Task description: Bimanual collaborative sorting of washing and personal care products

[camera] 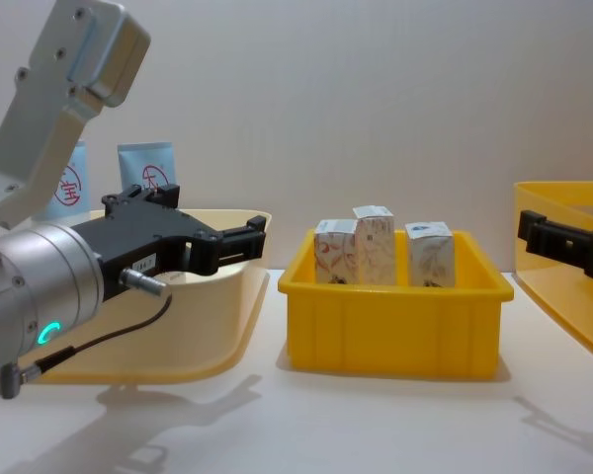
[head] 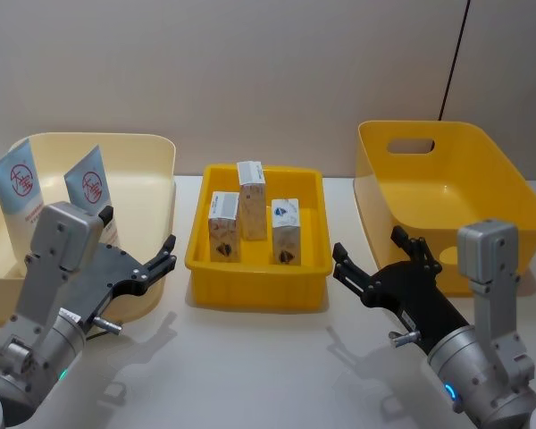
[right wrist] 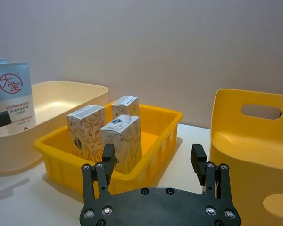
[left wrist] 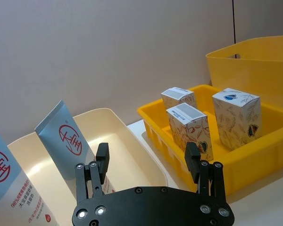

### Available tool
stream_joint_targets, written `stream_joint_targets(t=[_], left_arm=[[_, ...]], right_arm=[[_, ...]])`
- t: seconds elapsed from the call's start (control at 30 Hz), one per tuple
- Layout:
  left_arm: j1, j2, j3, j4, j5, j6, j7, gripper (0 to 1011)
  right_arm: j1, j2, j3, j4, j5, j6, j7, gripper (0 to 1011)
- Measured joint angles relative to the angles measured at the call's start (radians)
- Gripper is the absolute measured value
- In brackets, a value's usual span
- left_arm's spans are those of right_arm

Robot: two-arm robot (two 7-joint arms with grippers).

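Two pale-blue-and-white tubes (head: 18,183) w/ a red circled character stand in the cream tray (head: 152,156) at the left of the tabletop (head: 250,375). Both are tilted and lean toward the tray's far left side; the second tube (head: 87,186) is to the right of the first. In the left wrist view their red text is readable on the lower part.

Three small white cartons (head: 251,198) w/ orange-red swirls stand upright in the shallow yellow tray (head: 255,290) in the middle. One is at the far side, and two are nearer, left (head: 224,226) and right (head: 286,231) of it, close together.

The left hand (head: 137,234) hangs over the near right part of the cream tray, fingers spread wide, nothing btw. them. Its left finger is just beside the bottom of the second tube; contact I cannot tell. The right finger is above the tray's right wall.

The right hand (head: 368,248) hovers above the tabletop, btw. the yellow tray and the deep yellow bin (head: 447,170) w/ a handle slot at the right. It is also wide apart and holds nothing. Its right finger (head: 402,238) is in front of the bin's near left wall.
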Motion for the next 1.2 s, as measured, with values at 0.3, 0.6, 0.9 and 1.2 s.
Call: stream_joint_targets(t=[0.3,0.6,0.9,1.2], left_arm=[[0.0,0.0,0.0,0.0,0.0,0.0,0.0,1000],[0.0,0.0,0.0,0.0,0.0,0.0,0.0,1000],[0.0,0.0,0.0,0.0,0.0,0.0,0.0,1000],[0.0,0.0,0.0,0.0,0.0,0.0,0.0,1000]], right_arm=[[0.0,0.0,0.0,0.0,0.0,0.0,0.0,1001],[0.0,0.0,0.0,0.0,0.0,0.0,0.0,1001],[0.0,0.0,0.0,0.0,0.0,0.0,0.0,1001],[0.0,0.0,0.0,0.0,0.0,0.0,0.0,1001]])
